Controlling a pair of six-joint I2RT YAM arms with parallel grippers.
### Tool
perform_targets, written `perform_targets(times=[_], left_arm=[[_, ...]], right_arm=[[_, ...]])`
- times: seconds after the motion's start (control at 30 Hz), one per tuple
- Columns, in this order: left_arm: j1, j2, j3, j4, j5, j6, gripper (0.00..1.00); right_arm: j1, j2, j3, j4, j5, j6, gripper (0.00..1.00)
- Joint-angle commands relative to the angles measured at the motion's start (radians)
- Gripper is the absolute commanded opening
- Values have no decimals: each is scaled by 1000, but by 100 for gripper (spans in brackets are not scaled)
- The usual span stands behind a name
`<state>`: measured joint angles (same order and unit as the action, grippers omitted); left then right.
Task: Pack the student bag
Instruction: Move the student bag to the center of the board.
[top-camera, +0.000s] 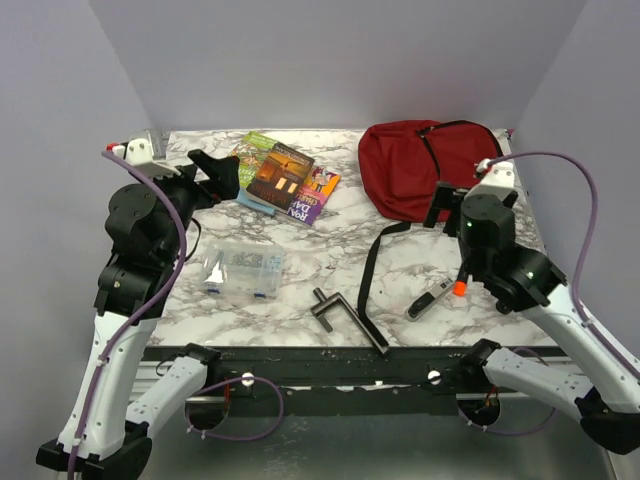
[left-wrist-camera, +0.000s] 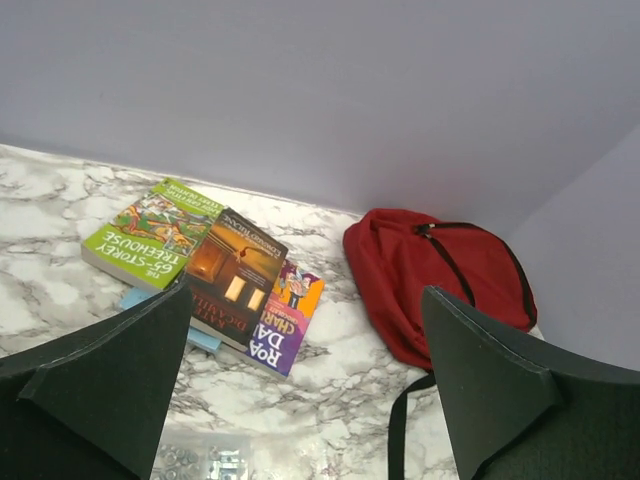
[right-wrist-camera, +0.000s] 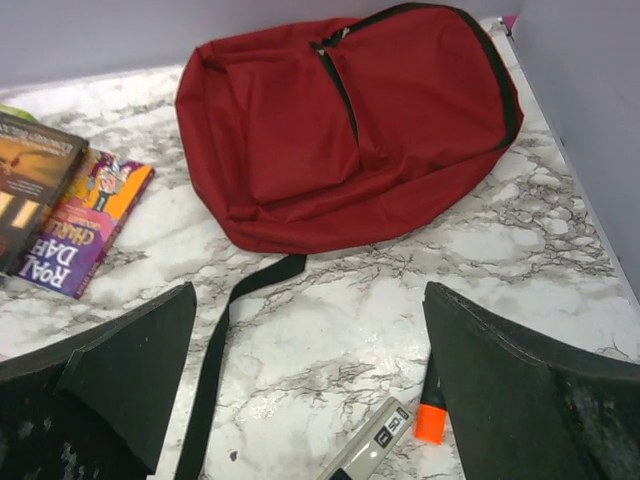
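Lab-style robot test booth: marble-print table (top-camera: 330, 250) (plain lilac walls (top-camera: 330, 60) on three sides)

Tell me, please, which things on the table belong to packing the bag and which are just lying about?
For the job: bag; likely to go in it: books, clear plastic box, highlighter.
Lying about, probably: black T-bar near the front edge.
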<state>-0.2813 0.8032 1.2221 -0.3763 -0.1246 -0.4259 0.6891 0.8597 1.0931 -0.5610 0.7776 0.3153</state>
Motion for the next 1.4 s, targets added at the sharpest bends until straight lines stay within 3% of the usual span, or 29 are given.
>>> perform_targets(times=[0.0, 0.3, 0.5, 0.67, 1.0, 1.37], left_arm=[[5, 55, 68, -32, 122, 22, 98], [4, 158, 75, -76, 212, 49, 99], [4, 189, 38, -76, 241, 67, 98], [-14, 210, 2, -82, 286, 98, 98], [-44, 286, -18, -68, 394, 85, 98], [-44, 370, -15, -58, 484, 58, 98]], right_arm=[[7, 85, 22, 28, 22, 22, 100], [-15, 224, -62, 277, 4, -16, 100], [-261, 408, 9, 303, -264, 124, 100], [-384, 573, 113, 325, -304, 191, 100], [-609, 908, 356, 370, -539, 83, 100], [-675, 1290, 716, 265, -708, -35, 77]])
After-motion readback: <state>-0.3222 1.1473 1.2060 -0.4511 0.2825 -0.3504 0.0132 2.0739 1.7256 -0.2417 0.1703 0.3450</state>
